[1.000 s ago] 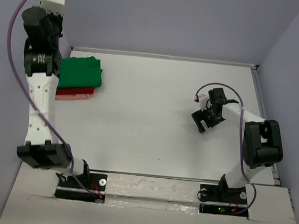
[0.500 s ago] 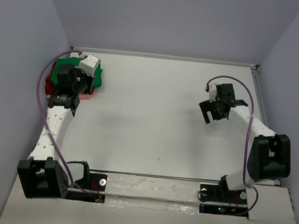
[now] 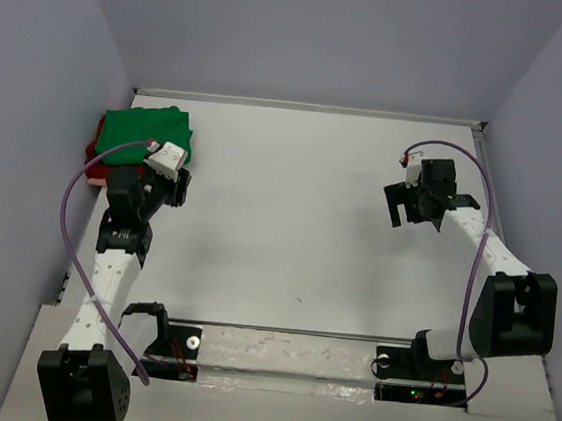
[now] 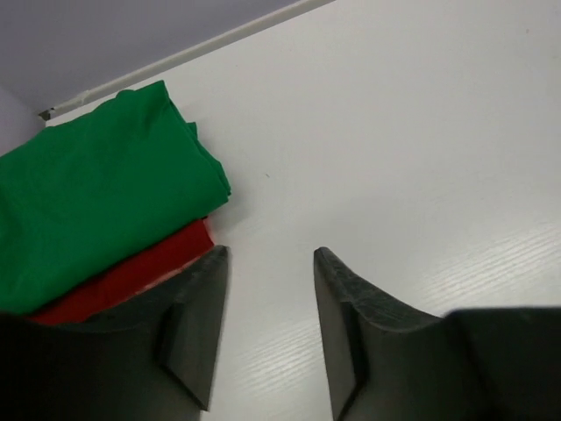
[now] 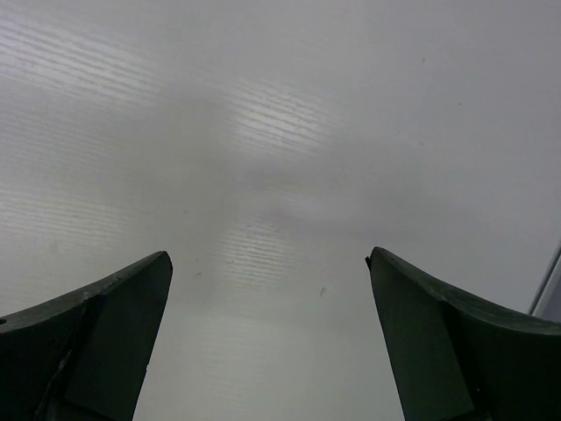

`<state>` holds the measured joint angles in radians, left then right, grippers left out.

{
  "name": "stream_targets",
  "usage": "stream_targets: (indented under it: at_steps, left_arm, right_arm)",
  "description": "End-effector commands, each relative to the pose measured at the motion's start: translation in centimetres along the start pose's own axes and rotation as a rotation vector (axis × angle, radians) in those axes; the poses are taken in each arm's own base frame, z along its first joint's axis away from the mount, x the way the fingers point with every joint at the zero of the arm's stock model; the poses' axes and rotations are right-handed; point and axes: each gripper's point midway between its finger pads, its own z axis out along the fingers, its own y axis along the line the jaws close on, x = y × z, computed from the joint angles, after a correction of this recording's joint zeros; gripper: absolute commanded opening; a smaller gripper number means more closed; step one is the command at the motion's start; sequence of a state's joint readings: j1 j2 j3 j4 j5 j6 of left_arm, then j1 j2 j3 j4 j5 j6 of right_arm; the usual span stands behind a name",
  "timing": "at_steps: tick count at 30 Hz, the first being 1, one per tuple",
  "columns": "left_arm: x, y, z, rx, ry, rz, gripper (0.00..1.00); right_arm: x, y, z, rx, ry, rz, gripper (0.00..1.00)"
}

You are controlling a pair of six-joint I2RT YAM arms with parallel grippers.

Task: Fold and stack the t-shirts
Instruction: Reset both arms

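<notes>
While both grippers hung open and empty, two folded shirts lay at the table's far-left corner

Seen from its own wrist, the left gripper (image 4: 270, 253) had its jaws partly apart, with only bare white table (image 4: 394, 158) between them. It held nothing. One finger (image 4: 197, 324) overlapped the near corner of the red t-shirt (image 4: 131, 279) in that view; whether it touched the cloth or stood clear of it could not be told. From above, this gripper sat just beside the near right corner of the shirts, pointing toward the far wall.

The green t-shirt (image 4: 96, 193) lay folded flat on top of the red one and covered most of it. Red showed as a strip along the near edge and, from above, along the left side as well. The green cloth's right corner showed doubled layers. Both shirts sat at the far-left corner of the table, close to the back rail and the left wall.

The right gripper (image 5: 267, 257) had its jaws spread wide, nothing between them, with plain table surface below. From above it hovered over the right side of the table, well apart from the shirts, its forearm angled toward the far left. A purple cable (image 3: 69, 218) looped along the left arm.
</notes>
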<state>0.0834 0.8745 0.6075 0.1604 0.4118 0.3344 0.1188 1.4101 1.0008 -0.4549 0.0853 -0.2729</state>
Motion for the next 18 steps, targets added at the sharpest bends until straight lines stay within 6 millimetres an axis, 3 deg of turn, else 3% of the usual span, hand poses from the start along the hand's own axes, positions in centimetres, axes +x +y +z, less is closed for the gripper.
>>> stream_targets:
  at_steps: [1,8,14,18]
  left_arm:
    - [-2.7,-0.3,-0.6,0.018,-0.144,0.041,0.58]
    - [-1.7,-0.1,-0.3,0.006,-0.129,0.024,0.76]
    - [-0.8,-0.2,-0.3,0.016,-0.112,-0.001,0.84]
    - [-0.6,-0.1,0.0,0.025,-0.098,-0.029,0.97]
  right_arm:
    - [-0.1,0.0,0.7,0.002,-0.011,-0.007,1.00]
    - [0.3,-0.2,0.7,0.009,-0.006,-0.024,1.00]
    - [0.0,-0.1,0.5,0.005,-0.017,-0.021,1.00]
    - [0.3,0.0,0.7,0.003,-0.008,-0.024,1.00]
